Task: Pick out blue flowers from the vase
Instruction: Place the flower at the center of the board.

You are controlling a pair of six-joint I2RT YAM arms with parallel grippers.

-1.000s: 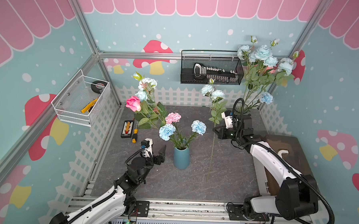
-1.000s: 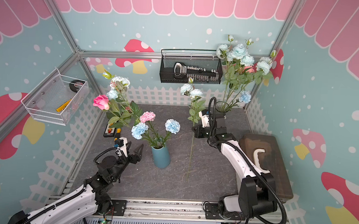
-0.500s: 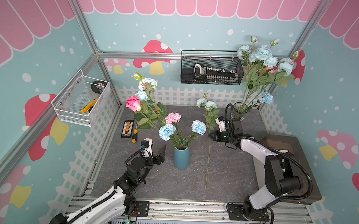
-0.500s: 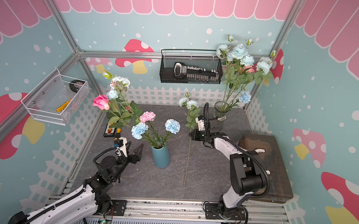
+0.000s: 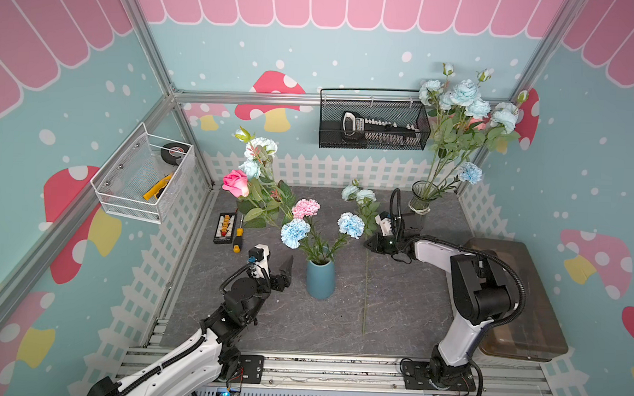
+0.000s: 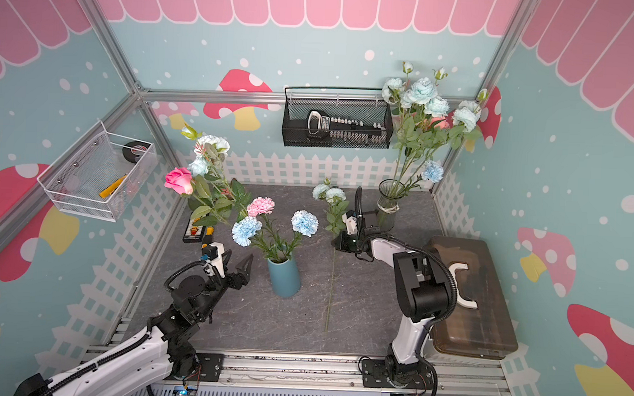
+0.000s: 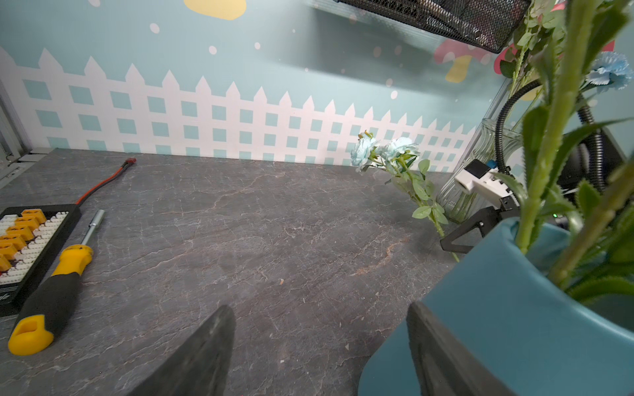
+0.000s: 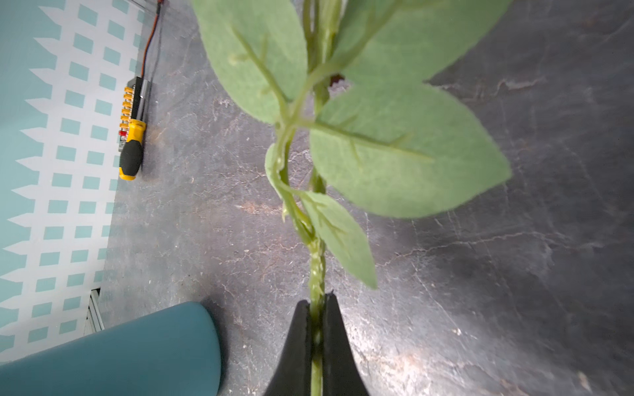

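No readable text, labels or numbers visible.

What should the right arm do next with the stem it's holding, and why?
Probably ease the right gripper down and open its jaws. They are shut on the blue flower stem, which slants low over the table, clear of the teal vase.

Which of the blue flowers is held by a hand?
The twin-bloom blue sprig beside the teal vase: the right hand is shut on its stem; the others are untouched.
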